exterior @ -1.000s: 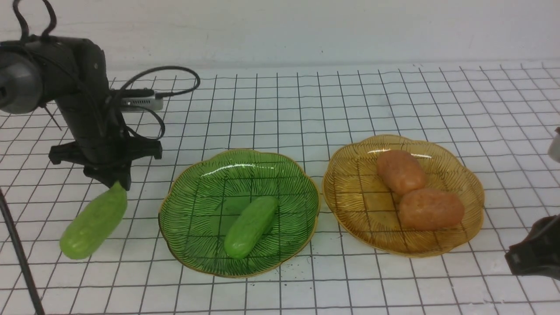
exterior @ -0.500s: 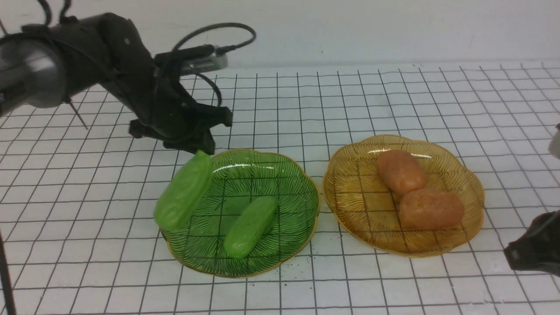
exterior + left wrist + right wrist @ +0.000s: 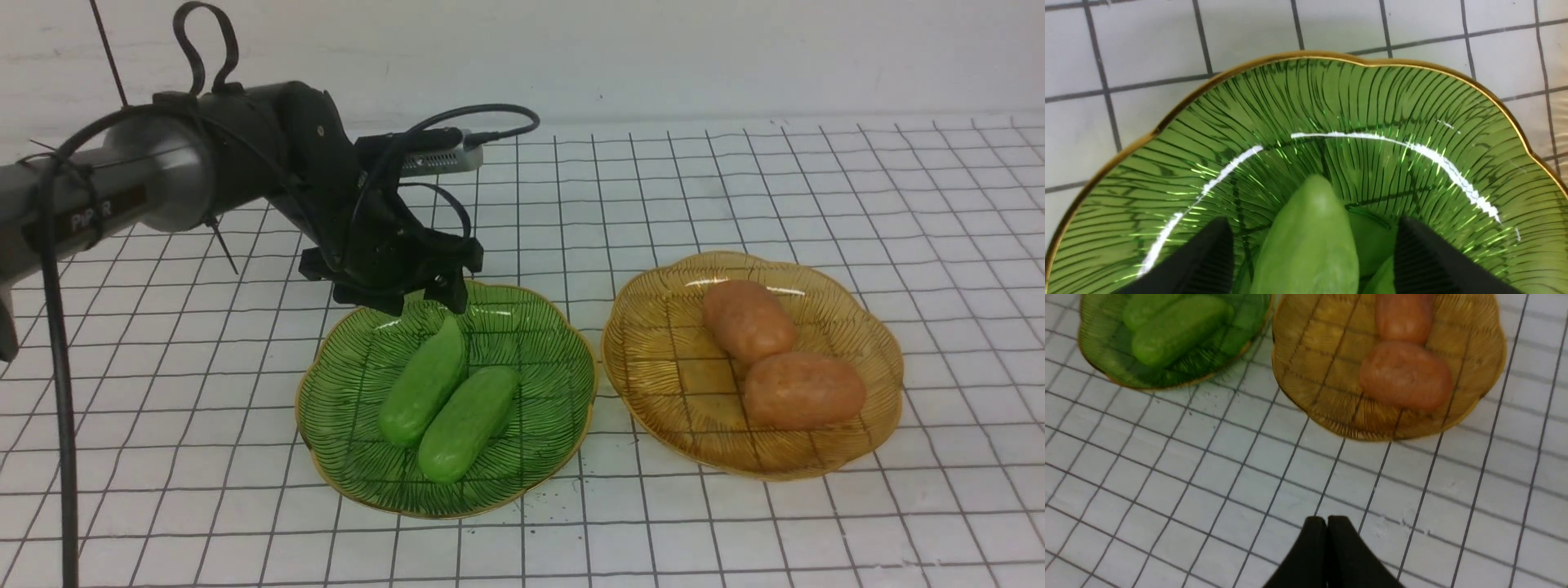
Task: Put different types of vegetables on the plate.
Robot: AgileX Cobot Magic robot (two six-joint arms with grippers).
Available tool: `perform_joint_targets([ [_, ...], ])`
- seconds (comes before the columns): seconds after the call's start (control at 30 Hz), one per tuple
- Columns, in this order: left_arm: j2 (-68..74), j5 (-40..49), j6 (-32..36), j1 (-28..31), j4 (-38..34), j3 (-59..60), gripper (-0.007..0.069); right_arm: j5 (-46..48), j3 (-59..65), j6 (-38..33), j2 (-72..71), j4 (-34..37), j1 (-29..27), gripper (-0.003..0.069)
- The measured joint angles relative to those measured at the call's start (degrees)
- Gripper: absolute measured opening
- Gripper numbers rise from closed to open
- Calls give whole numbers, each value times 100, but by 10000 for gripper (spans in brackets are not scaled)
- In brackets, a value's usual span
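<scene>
Two light-green cucumbers (image 3: pixel 420 382) (image 3: pixel 467 423) lie side by side in the green plate (image 3: pixel 531 343). My left gripper (image 3: pixel 423 304) hangs open just above the plate's far side, over the tapered tip of the farther cucumber (image 3: pixel 1310 245). In the left wrist view its fingers (image 3: pixel 1208 253) stand apart from that tip on both sides. Two orange-brown potatoes (image 3: pixel 747 320) (image 3: pixel 804 390) rest in the amber plate (image 3: pixel 669 392). My right gripper (image 3: pixel 1327 520) is shut and empty over the gridded table, near side of the amber plate (image 3: pixel 1310 367); it is outside the front view.
The two plates sit side by side on a white gridded tabletop (image 3: pixel 735 180), almost touching. The left arm and its cables (image 3: pixel 457 122) reach in from the left above the table. A white wall closes the far edge.
My left gripper carried the cucumber from the table at the left over to the green plate, then opened; the cucumber now lies beside the other one. The right gripper has left the front view.
</scene>
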Motion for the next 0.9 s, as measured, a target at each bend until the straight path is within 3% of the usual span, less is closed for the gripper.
perform_joint_targets([
  [0.17, -357, 146, 9, 0, 5, 0, 477, -953, 244, -159, -1179, 37, 0, -14],
  [0.2, -477, 193, 38, 0, 5, 0, 453, -1565, 485, -188, -1422, 104, 0, -14],
  [0.4, -859, 328, 313, 0, 5, 0, 234, -3599, 1560, -211, -1649, 195, 0, -14],
  [0.43, -869, 334, 320, 0, 5, 0, 234, -3599, 1585, -207, -1649, 195, 0, -14],
  [0.47, -928, 344, 424, 0, 5, 0, 135, -3896, 1735, -207, -1649, 195, 0, -15],
  [0.57, -952, 395, 517, 0, 5, 0, 25, -4121, 1887, -207, -1650, 195, 0, -15],
  [0.63, -952, 439, 524, 0, 5, 0, 1, -4105, 1917, -207, -1650, 195, 0, -15],
  [0.9, -955, 482, 568, 0, 5, 0, -8, -3769, 1931, -217, -1655, 201, 0, -15],
])
